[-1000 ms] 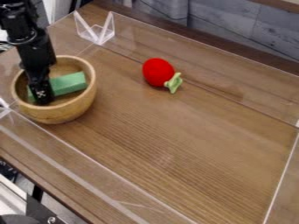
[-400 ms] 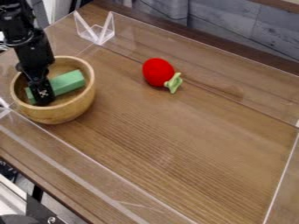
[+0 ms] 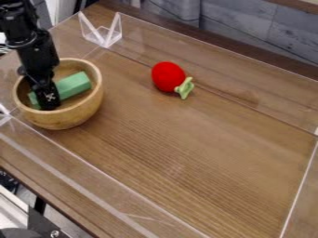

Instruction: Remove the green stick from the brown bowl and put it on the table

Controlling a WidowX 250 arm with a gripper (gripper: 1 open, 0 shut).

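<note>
A brown wooden bowl [image 3: 77, 115] stands at the left of the table. Inside it lies the green stick [image 3: 76, 86], a chunky green block leaning toward the bowl's right side. My black gripper [image 3: 45, 97] reaches straight down into the bowl from above, at the stick's left end. Its jaws are shut, and they seem to pinch the stick's left end, though the gripper body hides the contact.
A red strawberry-like toy [image 3: 169, 75] with a green leaf sits on the wooden table [image 3: 199, 158] to the right of the bowl. Clear acrylic walls [image 3: 102, 35] edge the table, with a clear stand at the back.
The gripper has rolled slightly about its vertical line inside the bowl. The stick and bowl have shifted slightly.
</note>
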